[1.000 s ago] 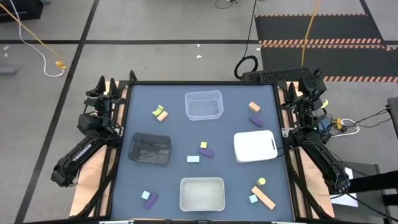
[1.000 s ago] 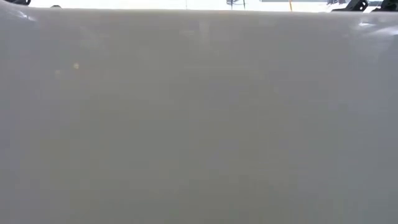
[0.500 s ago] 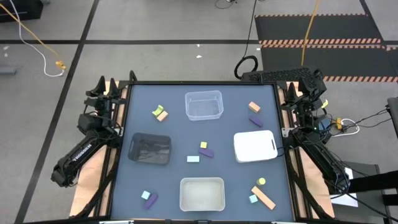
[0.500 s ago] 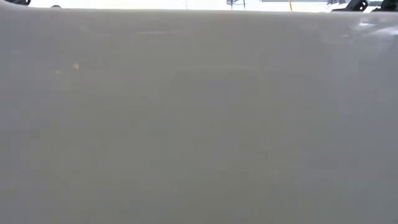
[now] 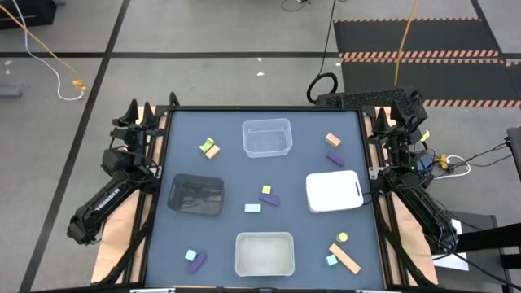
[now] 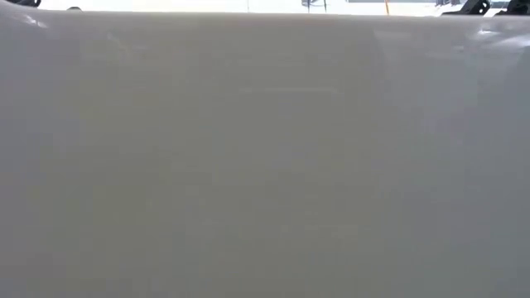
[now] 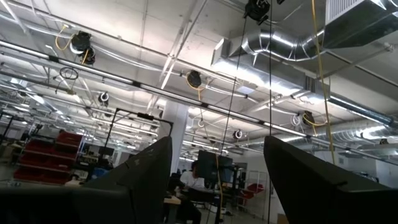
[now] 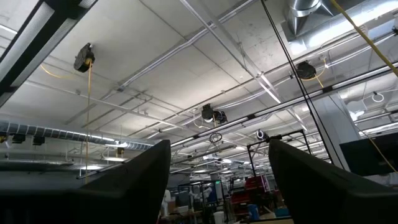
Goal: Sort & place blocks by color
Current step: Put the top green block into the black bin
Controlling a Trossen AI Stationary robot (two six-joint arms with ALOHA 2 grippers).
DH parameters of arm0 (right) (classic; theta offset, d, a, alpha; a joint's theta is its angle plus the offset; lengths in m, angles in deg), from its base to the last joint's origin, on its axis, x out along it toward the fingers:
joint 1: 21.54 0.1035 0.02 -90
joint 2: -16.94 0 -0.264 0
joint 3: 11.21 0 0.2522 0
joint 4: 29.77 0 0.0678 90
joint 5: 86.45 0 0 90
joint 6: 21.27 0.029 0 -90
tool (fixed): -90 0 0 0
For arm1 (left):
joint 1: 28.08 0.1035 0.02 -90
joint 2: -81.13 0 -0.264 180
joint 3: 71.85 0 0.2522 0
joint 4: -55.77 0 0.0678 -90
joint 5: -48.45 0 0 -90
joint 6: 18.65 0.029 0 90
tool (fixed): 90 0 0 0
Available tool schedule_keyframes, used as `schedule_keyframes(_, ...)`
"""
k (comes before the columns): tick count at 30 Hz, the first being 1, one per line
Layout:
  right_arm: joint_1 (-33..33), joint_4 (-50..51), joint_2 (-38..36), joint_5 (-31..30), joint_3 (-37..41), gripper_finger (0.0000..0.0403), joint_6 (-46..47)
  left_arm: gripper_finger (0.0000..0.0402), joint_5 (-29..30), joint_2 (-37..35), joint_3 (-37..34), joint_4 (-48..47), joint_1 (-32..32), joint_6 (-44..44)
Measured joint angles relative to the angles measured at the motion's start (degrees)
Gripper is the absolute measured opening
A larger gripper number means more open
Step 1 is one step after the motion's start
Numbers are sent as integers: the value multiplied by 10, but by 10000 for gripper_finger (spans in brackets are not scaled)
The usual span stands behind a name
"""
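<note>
Blocks lie scattered on the dark blue table in the high view. A yellow-green and an orange block (image 5: 210,147) sit far left. An orange block (image 5: 332,140) and a purple one (image 5: 334,158) sit far right. Yellow, purple (image 5: 270,199) and teal blocks lie at the centre. A teal and purple pair (image 5: 195,259) rests near left. A yellow disc (image 5: 343,238), a teal cube and an orange bar (image 5: 345,258) rest near right. My left gripper (image 7: 217,186) is parked off the table's left edge and my right gripper (image 8: 217,186) off its right edge; both are open, point up at the ceiling and touch nothing.
Four trays stand on the table: a clear one (image 5: 267,137) at the far middle, a dark see-through one (image 5: 196,195) on the left, a white one (image 5: 333,191) on the right, and a pale one (image 5: 264,253) at the near edge. A pale surface (image 6: 265,157) fills the low view.
</note>
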Motion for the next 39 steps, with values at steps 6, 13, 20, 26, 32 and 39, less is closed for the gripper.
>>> schedule_keyframes(6,0,0,0,0,0,265,0,255,0,0,0,1,0,-17)
schedule_keyframes(13,0,0,0,0,0,265,0,255,-36,0,0,-18,0,-84)
schedule_keyframes(20,0,0,0,0,0,265,0,255,-237,7,0,-120,-5,-262)
schedule_keyframes(26,0,0,0,0,0,265,0,255,-323,33,0,-129,-42,-331)
schedule_keyframes(32,0,0,0,0,0,265,0,255,-310,60,0,-92,-83,-324)
schedule_keyframes(39,0,0,0,0,0,265,0,255,-268,121,37,-91,-92,-283)
